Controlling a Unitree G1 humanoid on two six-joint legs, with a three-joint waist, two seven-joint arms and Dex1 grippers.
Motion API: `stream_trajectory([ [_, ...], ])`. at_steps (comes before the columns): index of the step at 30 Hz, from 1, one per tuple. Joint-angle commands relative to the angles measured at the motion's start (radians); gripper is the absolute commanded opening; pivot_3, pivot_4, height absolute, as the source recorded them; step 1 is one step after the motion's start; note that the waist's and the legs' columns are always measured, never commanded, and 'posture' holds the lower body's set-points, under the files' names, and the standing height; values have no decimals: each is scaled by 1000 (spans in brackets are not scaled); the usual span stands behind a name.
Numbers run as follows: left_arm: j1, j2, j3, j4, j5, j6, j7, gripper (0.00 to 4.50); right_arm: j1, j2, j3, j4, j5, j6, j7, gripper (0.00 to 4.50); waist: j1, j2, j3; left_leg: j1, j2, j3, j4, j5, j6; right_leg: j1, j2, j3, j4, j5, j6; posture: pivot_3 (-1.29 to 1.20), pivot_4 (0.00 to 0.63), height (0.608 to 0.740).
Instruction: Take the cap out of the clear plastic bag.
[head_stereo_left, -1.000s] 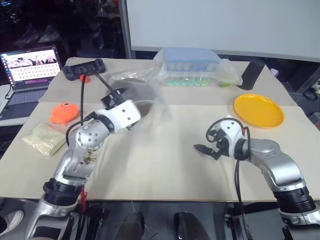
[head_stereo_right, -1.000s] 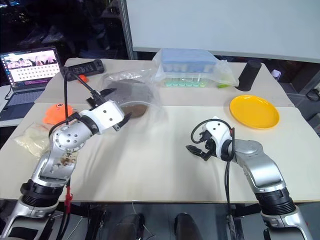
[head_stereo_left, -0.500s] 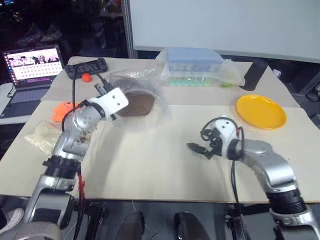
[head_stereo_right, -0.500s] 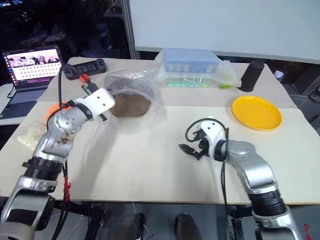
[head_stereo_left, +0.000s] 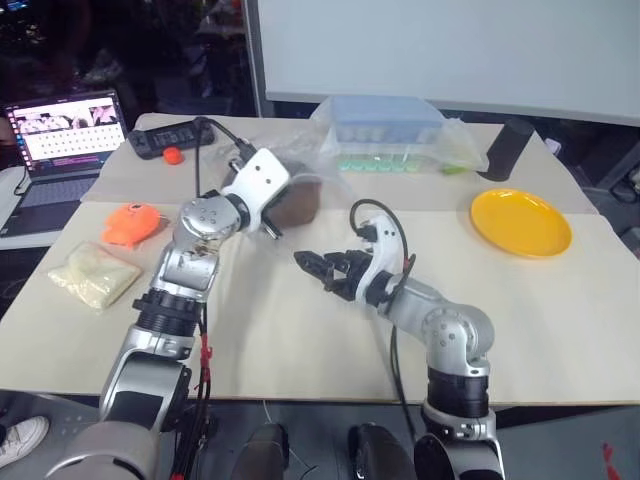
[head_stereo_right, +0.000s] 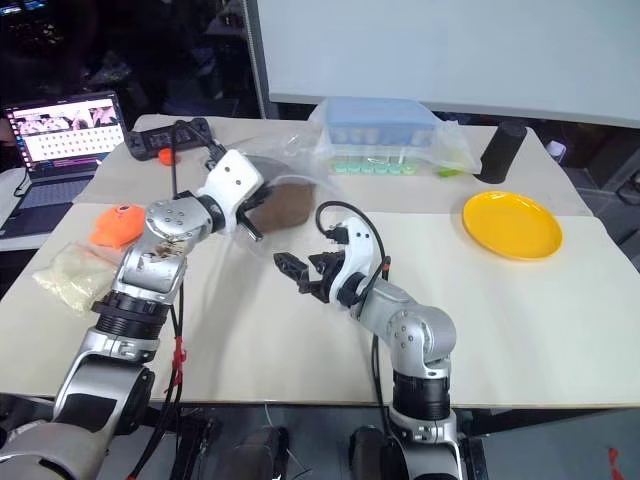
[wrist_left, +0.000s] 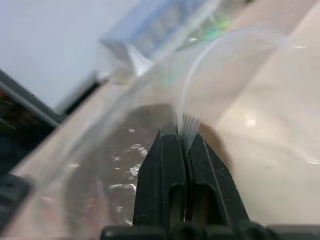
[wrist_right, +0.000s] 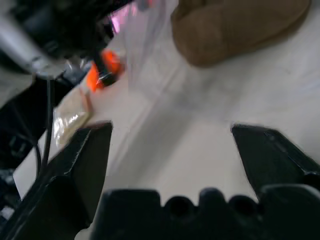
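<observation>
Left wrist view: left pincer (wrist_left: 182, 137) pinches the clear plastic bag (wrist_left: 235, 75); right pincer (head_stereo_right: 300, 272) gapes wide.

Left gripper (head_stereo_right: 252, 222) closed on the clear plastic bag (head_stereo_right: 262, 170), brown cap (head_stereo_right: 283, 203) inside. Right gripper (head_stereo_right: 303, 273), fingers spread, near side of cap. Yellow plate (head_stereo_right: 511, 224) far right.

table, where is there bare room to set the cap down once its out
Free: the wide strip of table along the near edge, and the patch between the right claw and the yellow plate. Crowded: the far side around the clear plastic bag, the blue-lidded box and the left claw.
</observation>
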Motion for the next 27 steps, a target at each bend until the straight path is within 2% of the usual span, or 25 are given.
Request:
stream_trajectory([
  [1, -29, -6, -11, -98, -25, 65, -27, 14, -117, 101, -130, 162, 77, -99, -77, 4500, -3, 0, 0, 0, 0, 0, 0, 0, 0, 0, 0, 0, 0, 0, 0, 0, 150, 740],
  [3, -30, -5, -22, -117, -25, 84, -36, 14, -176, 125, -196, 306, 121, -162, -115, 4500, -8, 0, 0, 0, 1, 0, -1, 0, 0, -1, 0, 1, 0, 0, 0, 0, 150, 740],
  [8, -49, 2, -26, -141, -31, 123, -43, 14, -279, 104, -187, 555, 124, -318, -77, 4500, -35, 0, 0, 2, 1, 1, -1, 0, 0, 0, 1, 1, 2, 0, -1, 0, 150, 740],
  [21, -21, -4, -41, -226, -52, 199, -30, 14, -390, 83, -201, 728, 258, -394, -34, 4500, -45, 1, 0, 1, 1, 0, -2, 0, 0, -1, 1, 2, 1, 0, 0, 0, 150, 740],
  [27, -5, -33, -49, -290, -61, 254, -18, 14, -503, 75, -187, 976, 201, -518, 2, 4500, -53, 1, 1, 1, 1, 0, -2, 0, 0, -2, 1, 2, 1, 0, 0, 0, 150, 740],
])
